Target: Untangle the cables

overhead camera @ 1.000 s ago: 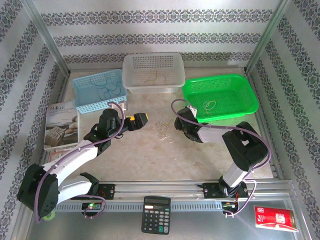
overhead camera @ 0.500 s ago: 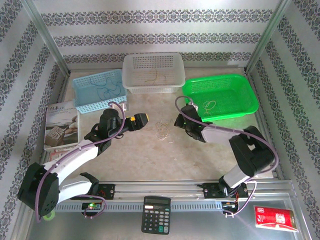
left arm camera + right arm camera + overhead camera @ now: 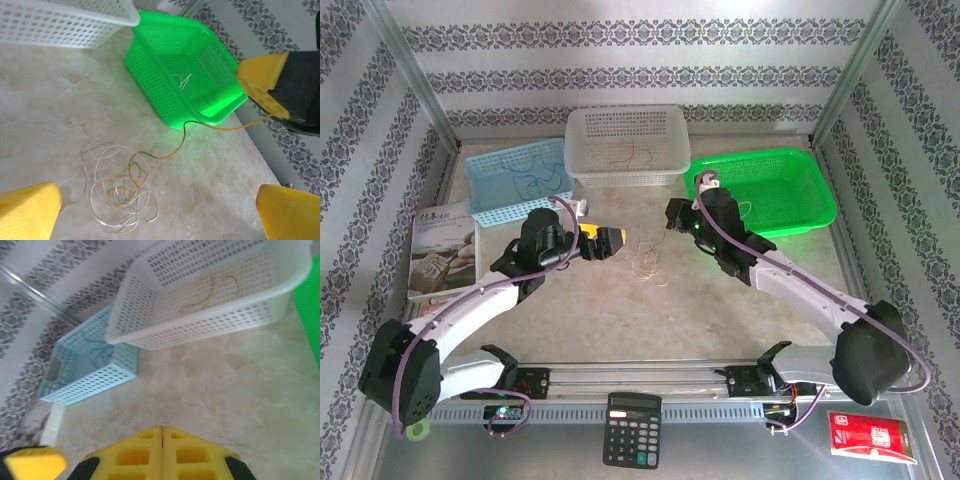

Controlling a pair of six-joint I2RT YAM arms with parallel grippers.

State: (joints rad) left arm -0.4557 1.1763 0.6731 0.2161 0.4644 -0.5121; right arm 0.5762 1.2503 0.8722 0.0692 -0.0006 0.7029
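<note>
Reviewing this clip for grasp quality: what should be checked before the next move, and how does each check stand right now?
1. Right tool shut on the tan strand: ok.
2. Tan strand clear of the bundle: not ok, its low end runs into it.
3. Left tool open, near the bundle, touching nothing: ok.
4. Bundle resting on the table: ok.
5. Strand free of knots inside the bundle: cannot tell.
6. White basket holds a tan cable, a likely drop spot: ok.
</note>
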